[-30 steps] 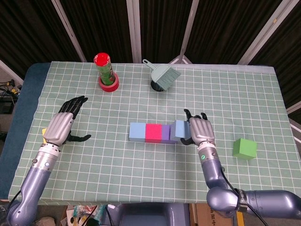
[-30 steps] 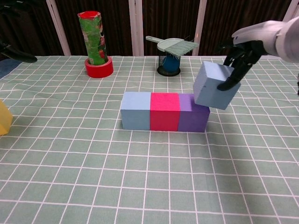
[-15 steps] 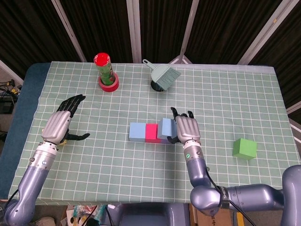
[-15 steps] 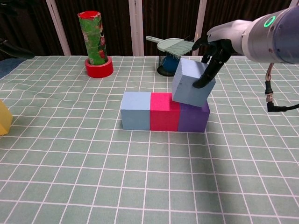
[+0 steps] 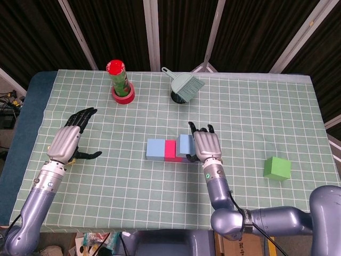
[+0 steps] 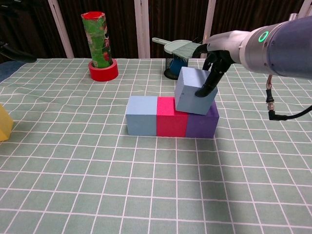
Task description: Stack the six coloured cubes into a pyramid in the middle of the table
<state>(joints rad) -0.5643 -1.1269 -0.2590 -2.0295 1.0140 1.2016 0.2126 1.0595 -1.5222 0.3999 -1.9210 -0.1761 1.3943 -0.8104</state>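
Note:
A row of three cubes lies mid-table: light blue, pink, purple. My right hand grips a second light blue cube, which sits tilted over the seam of the pink and purple cubes; in the head view that hand covers only the right edge of the held cube. A green cube lies far right. A yellow cube lies at the left edge, beside my left hand, which hovers open above the cloth.
A green can in a red tape ring stands at the back left. A dustpan brush in a dark cup stands at the back centre. The checked cloth covers the table.
My right hand has carried the light blue cube leftward and down, from beside the purple cube to on top of the row. The left hand has barely moved.

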